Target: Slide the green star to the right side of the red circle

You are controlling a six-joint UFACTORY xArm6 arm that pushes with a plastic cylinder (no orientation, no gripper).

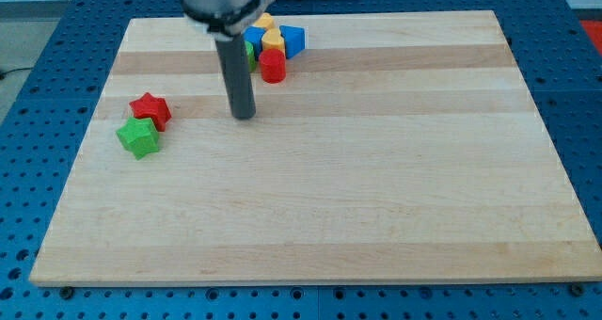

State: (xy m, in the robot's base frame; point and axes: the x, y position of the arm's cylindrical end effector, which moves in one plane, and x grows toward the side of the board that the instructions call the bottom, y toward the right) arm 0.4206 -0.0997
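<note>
Right now my tip (244, 116) is resting on the wooden board (376, 188), holding nothing and touching no block; it is just a bare dark rod standing upright with open wood all around its end.

Toward the view's left of my tip, and slightly lower, the green star (139, 136) is sitting near the board's left edge. Just above it, and touching it at one corner, the red star (150, 109) is lying a little nearer to my tip, though both are well apart from it.

Up and slightly to the view's right of my tip, the red circle (273, 66) is standing as a short cylinder, near the rod's shaft. Behind it a tight cluster is crowding the board's top edge: a yellow block (272, 40), a blue triangular block (293, 41), another blue block (253, 40) and a green block (249, 54) mostly hidden by the rod. Their exact shapes are hard to make out.
</note>
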